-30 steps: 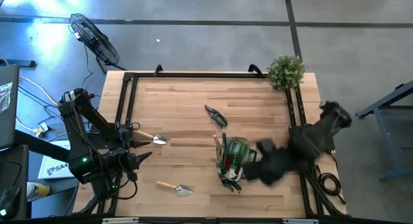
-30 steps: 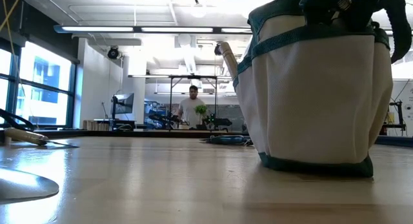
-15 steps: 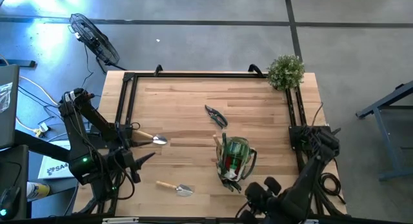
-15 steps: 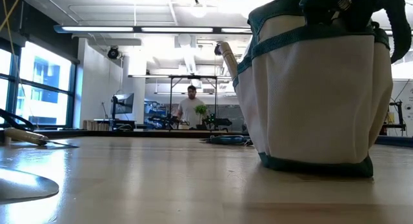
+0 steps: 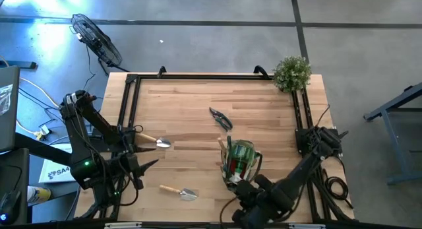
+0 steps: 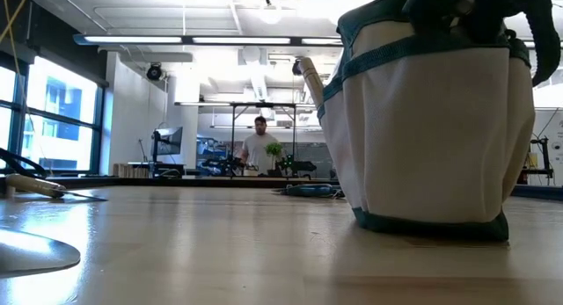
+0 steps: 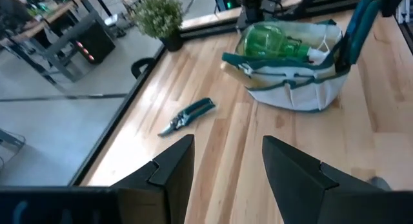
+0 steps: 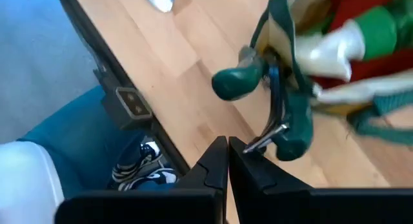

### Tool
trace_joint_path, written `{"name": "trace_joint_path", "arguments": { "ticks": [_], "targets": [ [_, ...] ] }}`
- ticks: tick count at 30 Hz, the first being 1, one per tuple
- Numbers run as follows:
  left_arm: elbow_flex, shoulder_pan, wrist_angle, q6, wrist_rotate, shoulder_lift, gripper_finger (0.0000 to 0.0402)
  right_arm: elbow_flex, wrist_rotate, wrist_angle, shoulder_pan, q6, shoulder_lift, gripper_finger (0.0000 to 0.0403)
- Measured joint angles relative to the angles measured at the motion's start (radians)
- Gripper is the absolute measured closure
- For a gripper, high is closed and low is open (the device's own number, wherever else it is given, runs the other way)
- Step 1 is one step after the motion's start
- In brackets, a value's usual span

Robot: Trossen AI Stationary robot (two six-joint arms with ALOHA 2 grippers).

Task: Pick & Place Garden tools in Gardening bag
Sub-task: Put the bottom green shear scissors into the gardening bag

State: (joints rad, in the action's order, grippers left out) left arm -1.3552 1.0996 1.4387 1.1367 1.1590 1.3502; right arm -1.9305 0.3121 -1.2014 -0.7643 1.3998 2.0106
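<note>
The beige bag (image 5: 239, 160) with dark green trim stands upright on the table, right of centre, and also shows in the low view (image 6: 431, 138). A green spray bottle (image 7: 274, 42) and a red glove (image 8: 352, 3) sit inside it. Green-handled shears (image 8: 271, 98) stick out of its near side. Dark pruning shears (image 5: 221, 118) lie flat beyond the bag. Two wooden-handled trowels (image 5: 155, 142) (image 5: 179, 191) lie at the left. My right gripper (image 8: 227, 146) is shut just near of the bag (image 5: 241, 191). My left gripper (image 7: 226, 166) is open and empty at the left edge (image 5: 146, 162).
A bushy green plant (image 5: 292, 72) stands at the far right corner. Black frame rails (image 5: 129, 103) run along the table's left, far and right sides. A person (image 6: 260, 147) stands far off in the room beyond the table.
My right gripper has swung from the bag's right side toward the table's near edge, then left along that edge to the bag's near side. The bag and the tools have stayed where they were.
</note>
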Motion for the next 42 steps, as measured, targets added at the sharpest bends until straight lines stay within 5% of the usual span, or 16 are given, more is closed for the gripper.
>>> {"name": "trace_joint_path", "arguments": {
  "ticks": [28,42],
  "targets": [
    [0.000,0.000,-0.002,0.013,-0.027,0.044,0.0227,0.000,-0.029,-0.076,0.179,-0.248,0.000,0.0400],
    [0.029,0.000,-0.007,0.020,-0.039,0.043,0.0227,0.000,0.003,-0.145,0.251,-0.243,0.000,0.0400]
  ]
}}
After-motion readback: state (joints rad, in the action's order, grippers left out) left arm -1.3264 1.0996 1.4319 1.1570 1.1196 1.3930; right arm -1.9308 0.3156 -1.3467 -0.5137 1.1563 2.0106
